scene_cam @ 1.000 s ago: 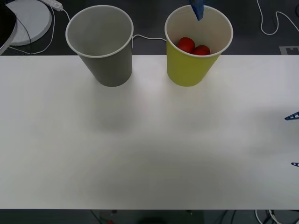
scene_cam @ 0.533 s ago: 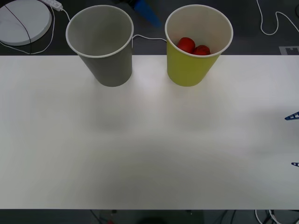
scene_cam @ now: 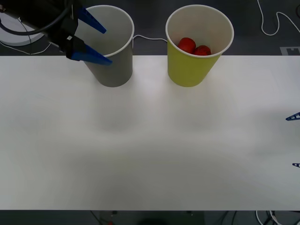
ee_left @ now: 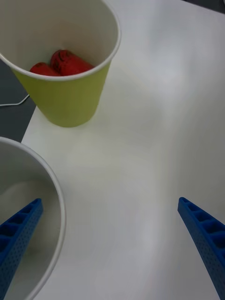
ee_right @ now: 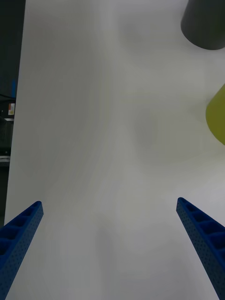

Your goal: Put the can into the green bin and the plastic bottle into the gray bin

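Note:
Two red cans [scene_cam: 187, 44] [ee_left: 70, 63] lie inside the green bin [scene_cam: 192, 70] [ee_left: 70, 103] at the back right of the white table [scene_cam: 150, 140]. To its left stands the gray bin [scene_cam: 115, 70] [ee_left: 56, 187]. My left gripper [scene_cam: 108, 47] [ee_left: 108, 202] hangs open and holds nothing at the gray bin's left rim, one finger over the mouth and one outside the wall. At the table's right edge my right gripper [scene_cam: 290, 142] [ee_right: 108, 204] is open with nothing in it; its wrist view shows the gray bin [ee_right: 204, 23] and the green bin [ee_right: 216, 117] far off. The plastic bottle is out of view.
A thin white cable [scene_cam: 150, 38] runs on the dark floor behind the two bins, and another cable [scene_cam: 272, 28] loops at the back right. The left arm's black body covers the back left corner.
My left gripper has swung left from above the green bin, past the gap between the bins, to the gray bin's left rim. The right gripper and both bins have not moved.

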{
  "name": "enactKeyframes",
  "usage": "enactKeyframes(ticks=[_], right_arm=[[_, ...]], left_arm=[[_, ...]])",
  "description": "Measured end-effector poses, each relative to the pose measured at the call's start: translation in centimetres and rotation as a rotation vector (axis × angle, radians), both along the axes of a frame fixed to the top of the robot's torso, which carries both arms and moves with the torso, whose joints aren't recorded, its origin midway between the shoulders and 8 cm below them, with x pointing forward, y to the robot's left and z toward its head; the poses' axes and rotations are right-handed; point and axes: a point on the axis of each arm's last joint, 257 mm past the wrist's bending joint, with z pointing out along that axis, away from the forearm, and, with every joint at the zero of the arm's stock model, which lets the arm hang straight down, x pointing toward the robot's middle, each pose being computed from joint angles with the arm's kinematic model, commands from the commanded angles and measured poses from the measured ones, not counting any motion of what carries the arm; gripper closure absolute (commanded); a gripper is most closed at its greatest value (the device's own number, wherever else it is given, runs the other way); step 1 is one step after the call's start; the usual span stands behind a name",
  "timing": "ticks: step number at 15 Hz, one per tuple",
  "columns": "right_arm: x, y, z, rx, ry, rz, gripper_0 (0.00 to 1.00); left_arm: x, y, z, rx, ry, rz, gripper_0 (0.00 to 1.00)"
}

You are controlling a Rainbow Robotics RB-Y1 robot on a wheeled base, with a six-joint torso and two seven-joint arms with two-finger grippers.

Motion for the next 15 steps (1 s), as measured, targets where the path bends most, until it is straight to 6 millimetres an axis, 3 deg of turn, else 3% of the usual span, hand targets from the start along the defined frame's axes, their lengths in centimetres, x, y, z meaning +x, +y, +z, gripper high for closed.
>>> enactKeyframes(ticks=[7,15], right_arm=[[0.0,0.0,0.0,0.000,0.000,0.000,0.00],[0.0,0.0,0.0,0.000,0.000,0.000,0.00]], left_arm=[[-5.2,5.1,-6.0,0.120,-0.097,-0.138,0.00],[-9.1,9.2,-11.2,0.156,-0.168,-0.225,0.00]])
